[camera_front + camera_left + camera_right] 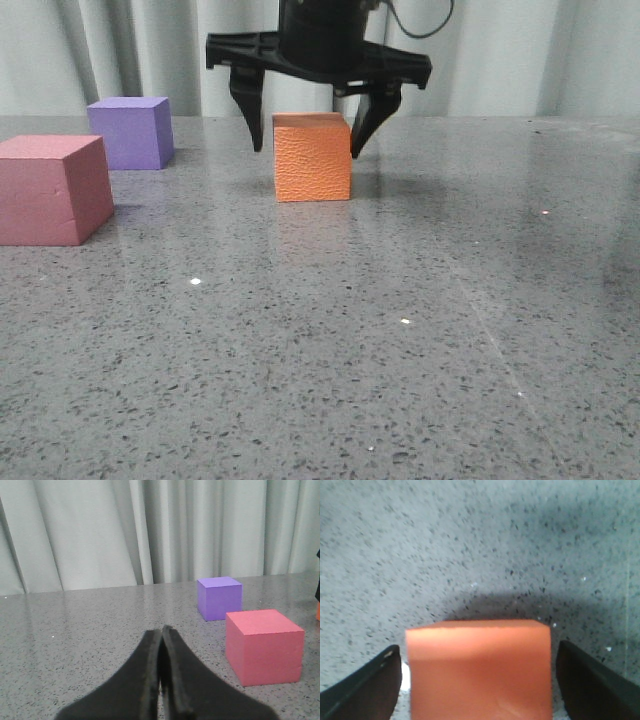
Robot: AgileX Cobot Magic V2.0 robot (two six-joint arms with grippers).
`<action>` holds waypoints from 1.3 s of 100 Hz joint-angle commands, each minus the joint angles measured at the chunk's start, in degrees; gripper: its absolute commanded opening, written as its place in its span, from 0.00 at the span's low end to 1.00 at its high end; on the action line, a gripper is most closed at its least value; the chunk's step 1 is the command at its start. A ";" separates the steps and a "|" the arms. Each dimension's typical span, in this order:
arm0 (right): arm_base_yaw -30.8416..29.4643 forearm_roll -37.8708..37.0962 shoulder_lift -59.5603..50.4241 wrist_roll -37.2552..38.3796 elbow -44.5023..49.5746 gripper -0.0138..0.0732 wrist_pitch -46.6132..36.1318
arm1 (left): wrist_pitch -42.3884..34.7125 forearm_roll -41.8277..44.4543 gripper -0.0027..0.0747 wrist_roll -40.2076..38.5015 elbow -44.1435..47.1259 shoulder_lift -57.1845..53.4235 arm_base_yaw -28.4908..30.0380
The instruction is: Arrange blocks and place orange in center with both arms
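Observation:
The orange cube point(312, 160) rests on the grey speckled table point(420, 340), near the middle. My right gripper point(307, 150) is open and straddles it from above, one finger on each side. In the right wrist view the orange cube point(479, 672) sits between the fingers of the right gripper point(477, 650), with a small gap at each side. To the left stand the pink-red cube point(52, 190) and, behind it, the purple cube point(130, 132). My left gripper point(162, 629) is shut on nothing, low over the table, with the purple cube point(219, 597) and pink-red cube point(263, 645) ahead of it.
A pale curtain point(600, 60) hangs behind the table's far edge. The pink-red cube stands at the left edge of the front view.

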 commanded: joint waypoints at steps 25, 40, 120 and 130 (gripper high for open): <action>-0.07 -5.16 -10.36 -6.96 -4.71 0.88 0.73 | -4.31 -0.08 0.01 -0.48 3.14 -1.92 0.06; -0.07 -12.46 -16.29 -7.53 -3.11 0.87 2.82 | -4.31 -0.08 0.01 -0.48 3.14 -1.92 0.06; -2.19 -20.71 -68.29 -7.81 47.39 0.08 0.72 | -4.31 -0.08 0.01 -0.48 3.14 -1.92 0.06; -2.19 -20.71 -71.98 -7.81 49.87 0.08 3.06 | -4.31 -0.08 0.01 -0.48 3.14 -1.92 0.06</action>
